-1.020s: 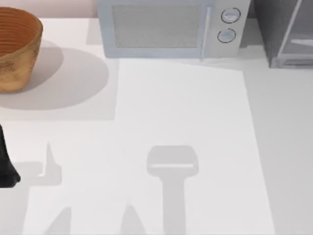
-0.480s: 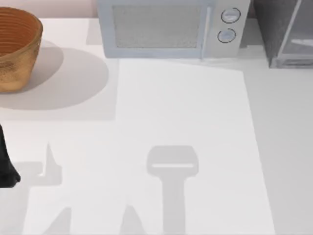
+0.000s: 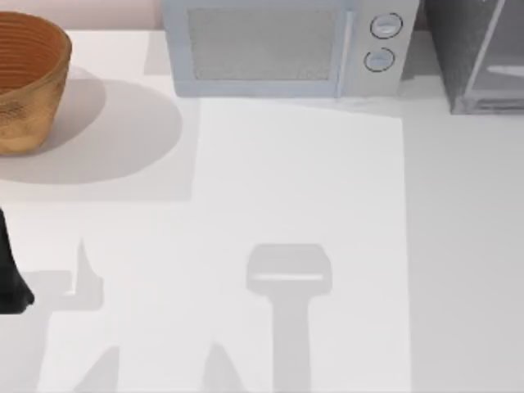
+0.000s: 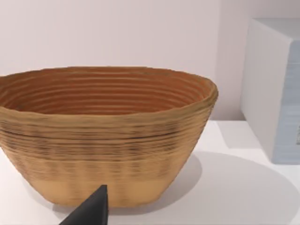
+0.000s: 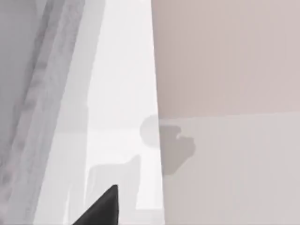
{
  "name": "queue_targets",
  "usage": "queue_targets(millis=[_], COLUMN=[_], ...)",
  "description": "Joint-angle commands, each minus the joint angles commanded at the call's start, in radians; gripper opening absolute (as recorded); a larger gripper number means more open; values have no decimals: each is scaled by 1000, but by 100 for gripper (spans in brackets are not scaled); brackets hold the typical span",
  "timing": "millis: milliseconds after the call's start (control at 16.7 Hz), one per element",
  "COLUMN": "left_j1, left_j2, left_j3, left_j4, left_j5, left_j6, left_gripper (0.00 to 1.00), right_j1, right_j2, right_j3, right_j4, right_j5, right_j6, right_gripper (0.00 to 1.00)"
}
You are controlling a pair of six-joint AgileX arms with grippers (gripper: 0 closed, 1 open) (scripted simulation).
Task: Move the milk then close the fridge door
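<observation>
At the table's two o'clock corner in the top view, the tall light-grey fridge door with its pale frame and glassy face [image 3: 491,49] stands ajar on the dark grey cabinet [image 3: 454,41]. In the right wrist view the right gripper's dark fingertip [image 5: 104,206] sits close against that pale panel [image 5: 117,93]; whether its fingers are parted cannot be told. At twelve o'clock sits the pale boxy microwave with two round knobs [image 3: 286,45]. At ten o'clock stands the round woven tan basket [image 3: 29,82]. The left arm [image 3: 10,270] is parked at nine o'clock, its gripper's dark fingertip [image 4: 91,211] facing the basket [image 4: 103,136]; its state cannot be told either.
</observation>
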Motion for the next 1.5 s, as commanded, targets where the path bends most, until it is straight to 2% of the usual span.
queue_targets(millis=[180, 540, 720, 960, 1500], left_j1=[0, 0, 0, 0, 0], left_j2=[0, 0, 0, 0, 0], left_j3=[0, 0, 0, 0, 0], left_j4=[0, 0, 0, 0, 0], left_j5=[0, 0, 0, 0, 0], left_j6=[0, 0, 0, 0, 0], left_gripper=[100, 100, 100, 100, 100], right_j1=[44, 27, 87, 274, 812], right_j2=[-10, -2, -17, -65, -190], right_j3=[-10, -34, -55, -119, -298], right_j4=[87, 111, 135, 209, 414], right_j5=[15, 18, 65, 215, 635], right_j6=[88, 93, 140, 273, 641], right_gripper=[100, 100, 100, 100, 100])
